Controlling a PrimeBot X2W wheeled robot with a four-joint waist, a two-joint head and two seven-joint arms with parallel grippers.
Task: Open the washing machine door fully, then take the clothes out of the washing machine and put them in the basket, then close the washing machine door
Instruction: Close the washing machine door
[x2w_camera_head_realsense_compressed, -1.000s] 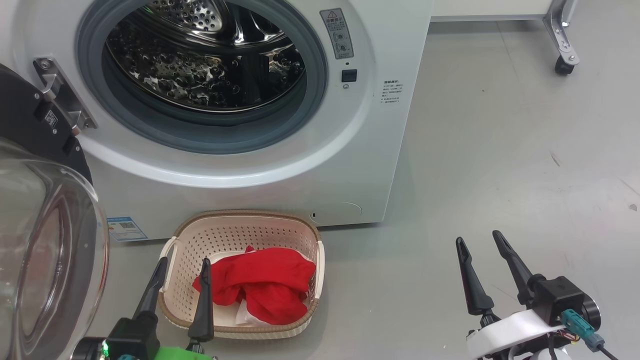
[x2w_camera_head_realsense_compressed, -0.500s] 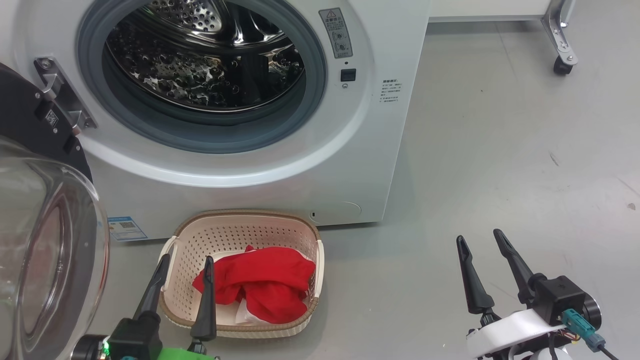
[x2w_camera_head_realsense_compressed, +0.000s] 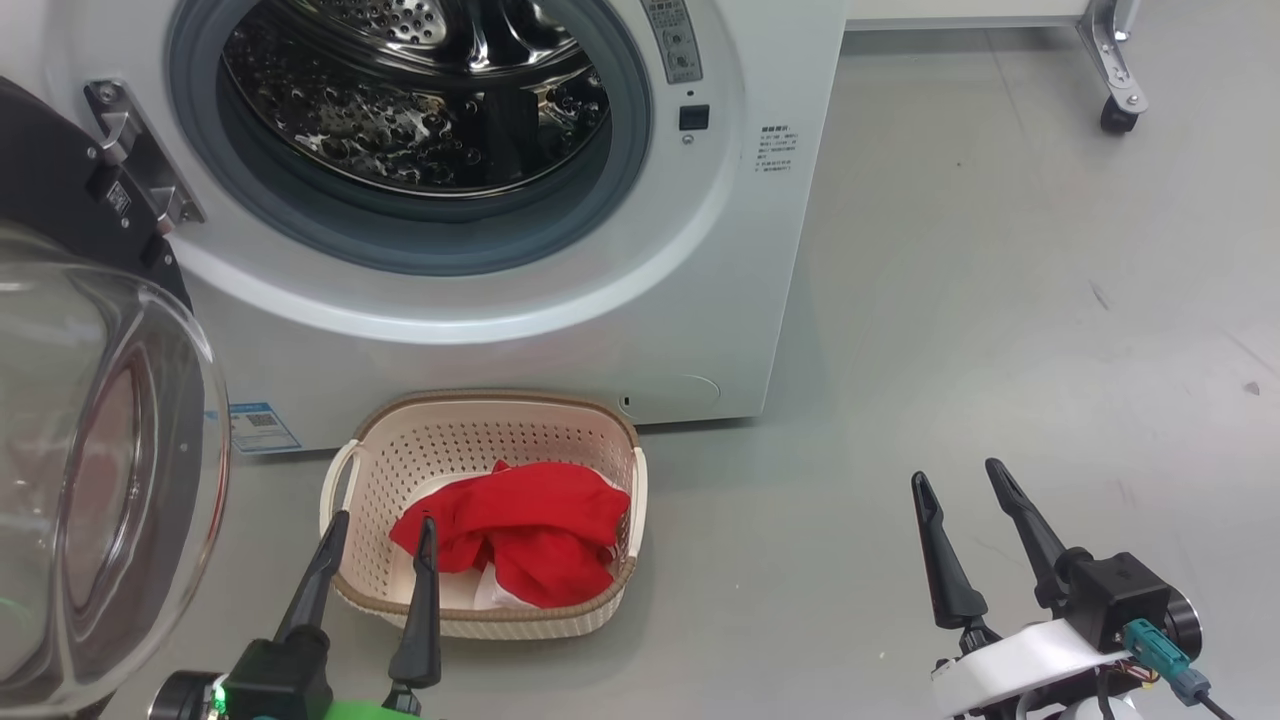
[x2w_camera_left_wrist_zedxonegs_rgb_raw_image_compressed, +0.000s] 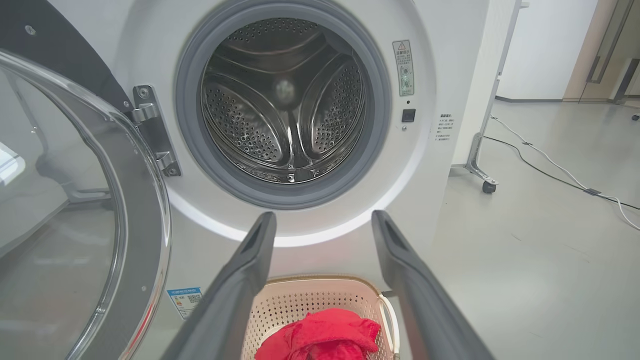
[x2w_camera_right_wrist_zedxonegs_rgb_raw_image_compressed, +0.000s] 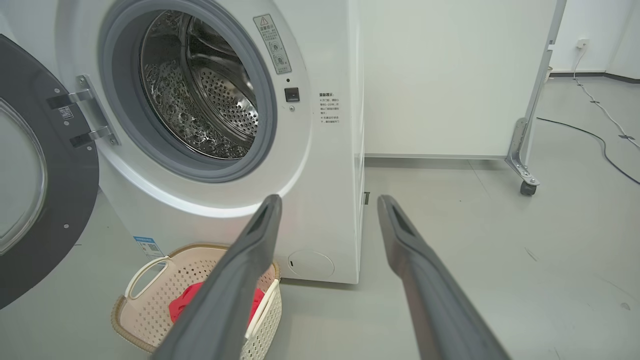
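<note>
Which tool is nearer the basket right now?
Left. The left tool sits at the near-left corner of the basket; the right tool stands well off to its right.

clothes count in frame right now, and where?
1 red heap of clothes, in the basket in front of the washing machine. More than one piece may be bunched in it. The drum looks empty, though the seal hides its lower front.

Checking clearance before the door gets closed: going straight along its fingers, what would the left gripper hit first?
Likely the inside of the washing machine, through its drum opening; the left gripper seems aimed above the basket.
</note>
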